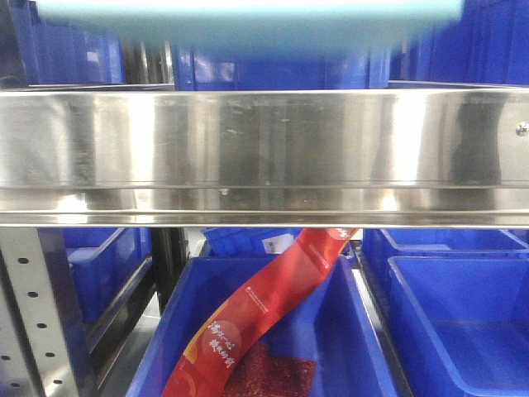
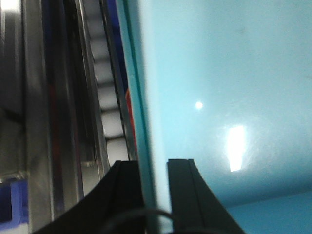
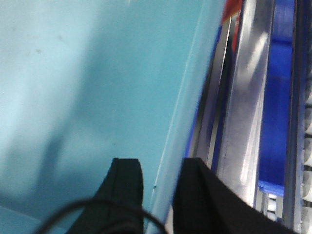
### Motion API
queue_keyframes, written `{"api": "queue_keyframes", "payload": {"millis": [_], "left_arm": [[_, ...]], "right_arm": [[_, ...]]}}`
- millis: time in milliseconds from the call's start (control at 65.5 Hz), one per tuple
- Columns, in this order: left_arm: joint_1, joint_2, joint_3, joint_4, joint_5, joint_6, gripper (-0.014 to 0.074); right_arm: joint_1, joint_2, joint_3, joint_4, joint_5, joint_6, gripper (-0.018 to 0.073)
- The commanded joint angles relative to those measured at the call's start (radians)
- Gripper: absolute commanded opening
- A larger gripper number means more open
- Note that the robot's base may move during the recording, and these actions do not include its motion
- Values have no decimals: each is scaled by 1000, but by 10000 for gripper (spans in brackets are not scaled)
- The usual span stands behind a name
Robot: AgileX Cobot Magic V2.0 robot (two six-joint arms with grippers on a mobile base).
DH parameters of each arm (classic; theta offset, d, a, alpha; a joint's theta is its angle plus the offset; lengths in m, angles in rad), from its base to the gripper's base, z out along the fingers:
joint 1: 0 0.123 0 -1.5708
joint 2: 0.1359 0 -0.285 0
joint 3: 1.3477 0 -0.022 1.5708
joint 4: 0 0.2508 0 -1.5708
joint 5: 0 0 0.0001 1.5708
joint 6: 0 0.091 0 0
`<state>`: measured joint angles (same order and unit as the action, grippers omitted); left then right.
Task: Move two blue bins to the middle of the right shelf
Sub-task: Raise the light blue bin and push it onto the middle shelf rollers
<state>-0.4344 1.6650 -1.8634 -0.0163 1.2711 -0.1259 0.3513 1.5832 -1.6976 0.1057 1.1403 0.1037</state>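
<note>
Pinching the pale bin (image 2: 219, 97) on its left wall, the left hand (image 2: 155, 168) has one black finger (image 2: 127, 185) outside and the other (image 2: 183, 183) inside the tub, the thin rim running up between them. Over on the other side, the right hand (image 3: 158, 168) clamps the bin's right wall in the same way: one finger (image 3: 126, 180) sits against the smooth cyan inside, the other (image 3: 197, 183) outside the rim. Only one pale bin can be made out; whether a second is nested in it cannot be told.

From the front view, the bin is a blurred cyan band (image 1: 248, 21) along the top edge, held above the shiny steel rail (image 1: 264, 141) of the shelf. Behind it on that tier stand dark blue bins (image 1: 281, 70). Below the rail, a dark blue bin (image 1: 347, 331) holds a long red packet (image 1: 264, 306) leaning up towards the rail, with another dark blue bin (image 1: 463, 322) just beside it on the right. A perforated upright (image 1: 37, 322) stands at lower left. Both wrist views show steel shelf rails (image 3: 241, 112) running close alongside the bin's walls.
</note>
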Motion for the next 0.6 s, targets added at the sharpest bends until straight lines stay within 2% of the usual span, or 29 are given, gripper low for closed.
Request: {"api": "queue_keyframes", "payload": {"millis": [0,214,305,366,427,580], "left_arm": [[-18,-20,35,-56,-50,18,-111],[-18,-20,120,-56,-50,18,-106],[-18,-18,124,-56,-50,18,-47],[-18,-18,124,-56,-50,18,39],[-18,-18,124,-56,-50,18,162],[-18,-18,122,-58,-50,18,497]], "right_arm": [[-2,-18,29,-5,-115,0,-153],[-2,-18,96,-10,-176,0,-153],[-2,-9,96,-31,-186,0,-122],[-2,-5,96,-32,-183,0,-43],[-2,-3,96,-32,-173,0,82],[-2,-3,92,-32,-169,0,479]]}}
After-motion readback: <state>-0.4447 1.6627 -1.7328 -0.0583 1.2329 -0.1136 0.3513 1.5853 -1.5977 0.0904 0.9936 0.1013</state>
